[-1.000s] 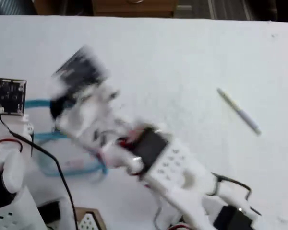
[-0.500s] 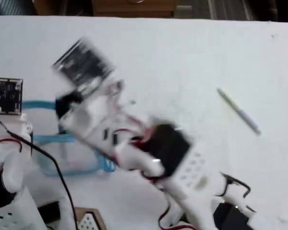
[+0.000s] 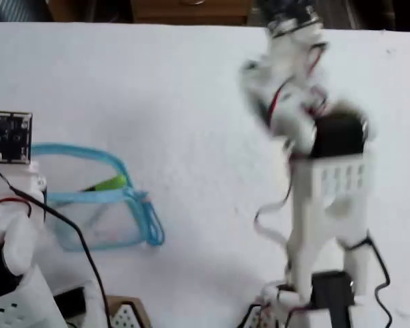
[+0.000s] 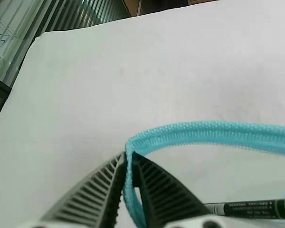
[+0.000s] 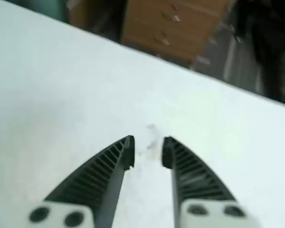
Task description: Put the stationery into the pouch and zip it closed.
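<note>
Left gripper (image 4: 128, 161) pinches the pouch (image 4: 213, 131) rim; right gripper (image 5: 148, 143), seemingly empty, stands narrowly parted.

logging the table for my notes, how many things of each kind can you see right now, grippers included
blue-trimmed pouch: 1
pen with a green end: 1
grippers: 2 (left gripper shut on the pouch's trim, right gripper open over bare table)
total: 4
</note>
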